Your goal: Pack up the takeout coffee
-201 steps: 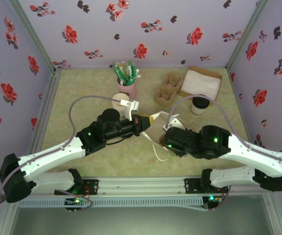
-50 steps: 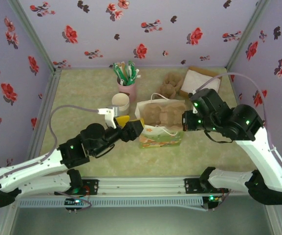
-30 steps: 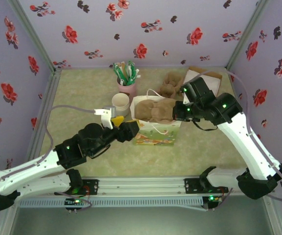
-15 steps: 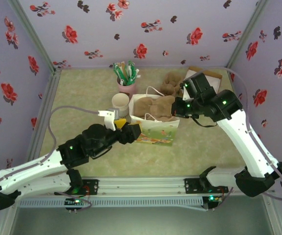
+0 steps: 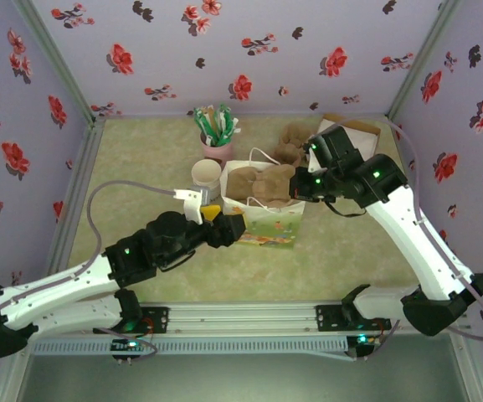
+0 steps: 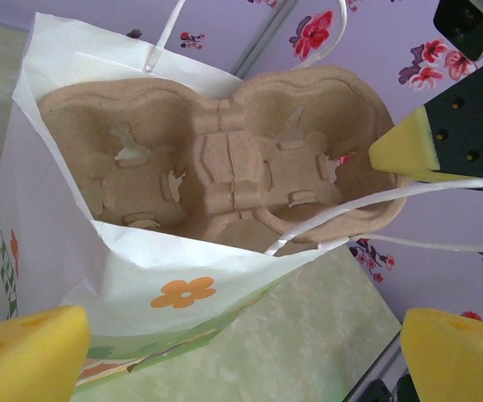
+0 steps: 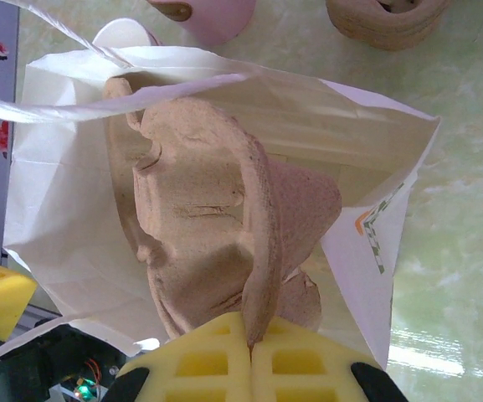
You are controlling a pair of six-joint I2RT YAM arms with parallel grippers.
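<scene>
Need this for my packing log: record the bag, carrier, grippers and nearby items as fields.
bag: white paper, upright, mouth open
carrier: brown pulp, in bag mouth, pockets empty
right gripper: shut on carrier's rim
left gripper: open, at bag's near side
near bag: pink cup of green sachets, cup stack, spare carriers

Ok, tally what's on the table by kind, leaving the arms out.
White flower-printed paper bag: 1
Brown pulp cup carrier in bag: 1
Brown pulp carrier pile behind it: 1
Pink cup of green sachets: 1
Stack of cream paper cups: 1
White pad on brown card, partly hidden: 1
Total: 6
</scene>
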